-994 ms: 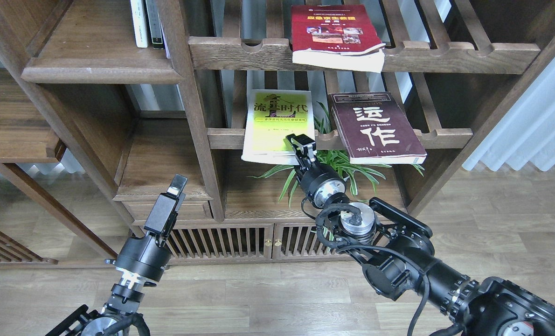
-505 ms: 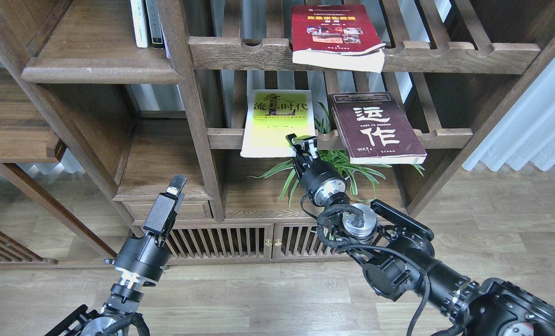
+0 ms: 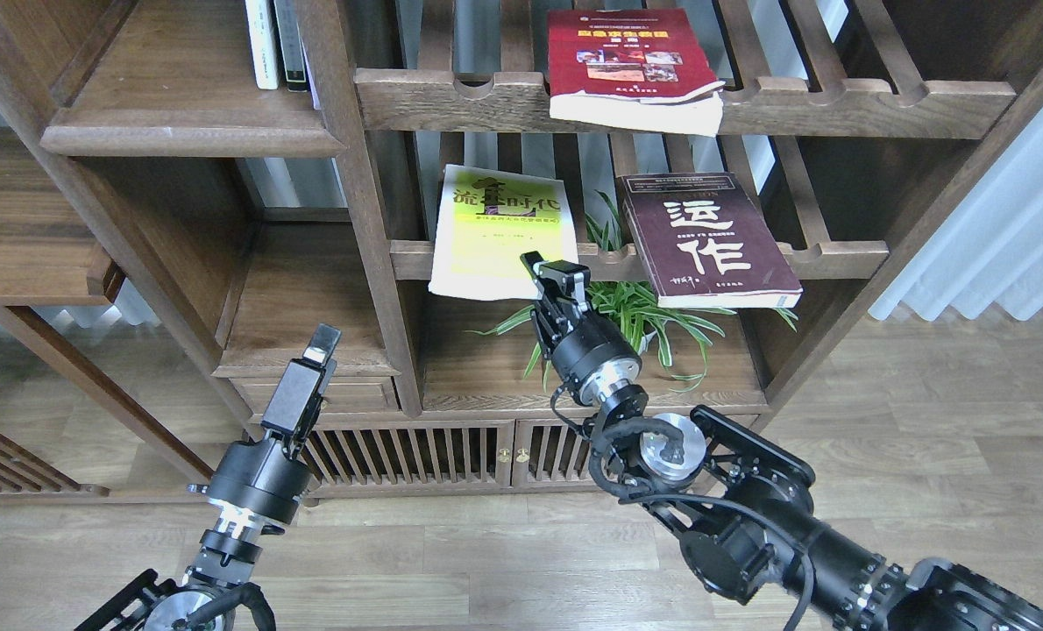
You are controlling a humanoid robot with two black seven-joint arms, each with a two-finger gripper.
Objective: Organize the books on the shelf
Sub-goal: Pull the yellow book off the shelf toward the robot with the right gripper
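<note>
Yellow-green book [image 3: 497, 230], dark title characters, lies tilted across the slatted rack [image 3: 644, 261]; my right claw [image 3: 549, 273] pinches its lower right corner.

Right end effector [image 3: 549, 273] gripping yellow-green book [image 3: 495, 230], left end effector [image 3: 315, 349] idle

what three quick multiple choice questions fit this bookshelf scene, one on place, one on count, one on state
1. Where does the red book lie?
A. on the upper slatted rack
B. on the floor
C. beside the plant

2. How many large paperbacks lie flat on the slatted racks?
A. one
B. three
C. five

3. What is the right gripper doing?
A. hanging over the floor
B. gripping the yellow-green book at its near corner
C. holding the plant

Answers:
1 A, it overhangs the top notched rail.
2 B, red, yellow-green and the maroon book.
3 B, its fingers close on that corner.
</note>
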